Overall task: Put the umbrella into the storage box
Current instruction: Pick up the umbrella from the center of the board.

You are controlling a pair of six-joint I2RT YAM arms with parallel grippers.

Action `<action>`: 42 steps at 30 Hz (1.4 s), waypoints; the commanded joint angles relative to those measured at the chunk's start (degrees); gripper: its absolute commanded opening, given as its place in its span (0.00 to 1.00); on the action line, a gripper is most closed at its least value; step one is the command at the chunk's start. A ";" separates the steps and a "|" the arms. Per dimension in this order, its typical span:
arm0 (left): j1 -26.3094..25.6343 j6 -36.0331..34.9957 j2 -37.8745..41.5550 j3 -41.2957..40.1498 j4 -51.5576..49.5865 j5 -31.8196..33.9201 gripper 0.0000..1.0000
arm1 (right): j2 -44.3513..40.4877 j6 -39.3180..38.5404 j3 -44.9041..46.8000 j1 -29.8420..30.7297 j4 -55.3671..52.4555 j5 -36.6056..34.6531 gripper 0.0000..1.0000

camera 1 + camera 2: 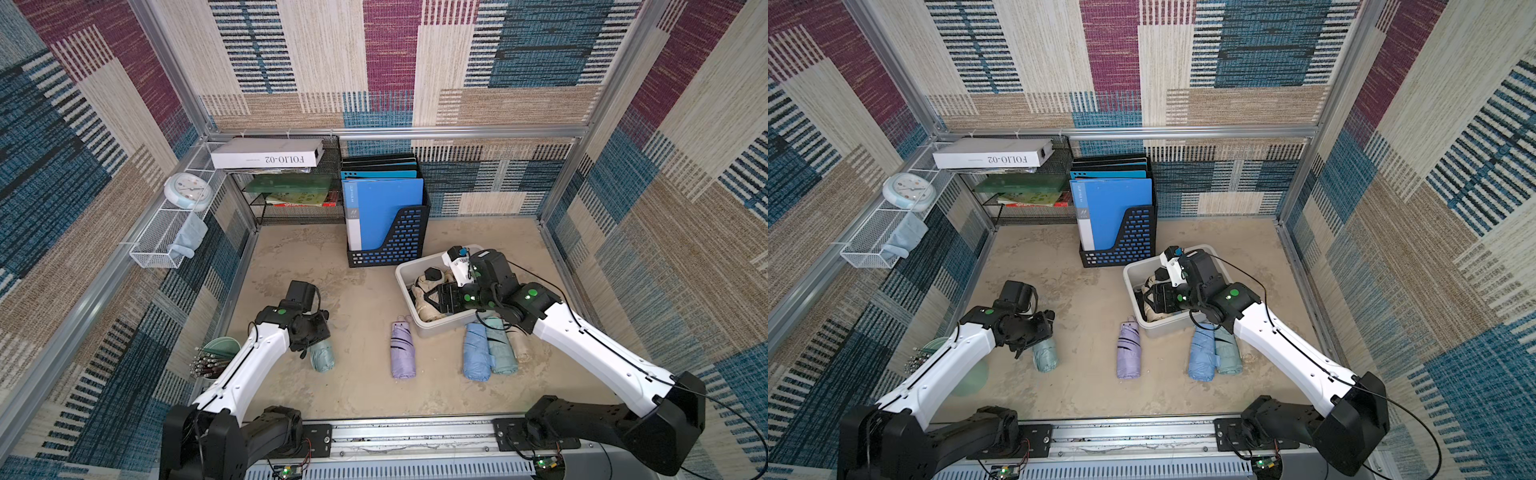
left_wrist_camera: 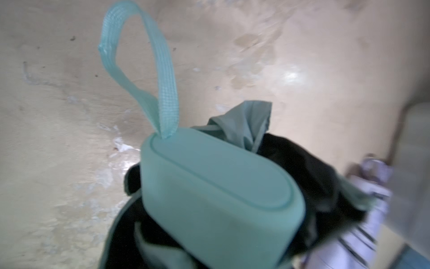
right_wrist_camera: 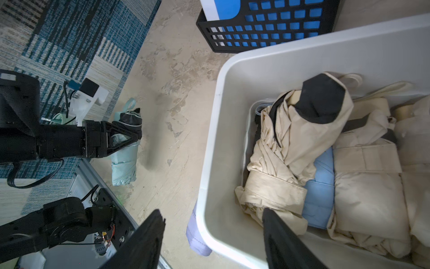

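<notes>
A mint-green folded umbrella (image 1: 322,357) is held just off the floor at the left. My left gripper (image 1: 1038,328) is clamped round its handle end; the handle (image 2: 216,193) and its strap loop fill the left wrist view. The storage box (image 1: 401,274), a pale tub, stands right of centre and holds beige umbrellas (image 3: 290,149) over a light blue one (image 3: 321,181). My right gripper (image 3: 214,212) hangs open over the box's near corner, one finger outside the rim and one above the beige fabric, holding nothing.
A lilac umbrella (image 1: 402,351), a blue one (image 1: 476,353) and a pale teal one (image 1: 500,347) lie on the floor in front of the box. A black file holder (image 1: 390,237) stands behind it. A green cup of pens (image 1: 216,357) sits by the left arm.
</notes>
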State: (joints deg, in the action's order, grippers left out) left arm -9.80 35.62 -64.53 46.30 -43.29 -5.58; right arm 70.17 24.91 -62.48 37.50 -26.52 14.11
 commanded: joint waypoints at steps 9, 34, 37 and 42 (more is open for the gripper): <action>-6.45 15.24 7.61 3.59 23.39 -16.94 0.45 | 4.62 -1.44 -4.36 13.42 11.75 3.10 0.83; -18.76 16.03 2.10 13.18 25.95 -9.89 0.45 | 9.86 -3.58 -13.99 15.48 2.52 -7.83 0.97; -20.36 17.05 1.13 14.53 24.94 -6.73 0.45 | 11.14 -2.87 -13.90 15.98 4.22 -6.63 0.96; -21.53 18.26 -0.67 15.73 24.41 -4.75 0.45 | 13.13 -1.96 -13.90 16.83 5.60 -5.47 0.94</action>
State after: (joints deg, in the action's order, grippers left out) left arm -31.00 52.66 -64.73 61.17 -20.40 -12.93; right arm 82.81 22.28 -76.12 54.00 -22.39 8.21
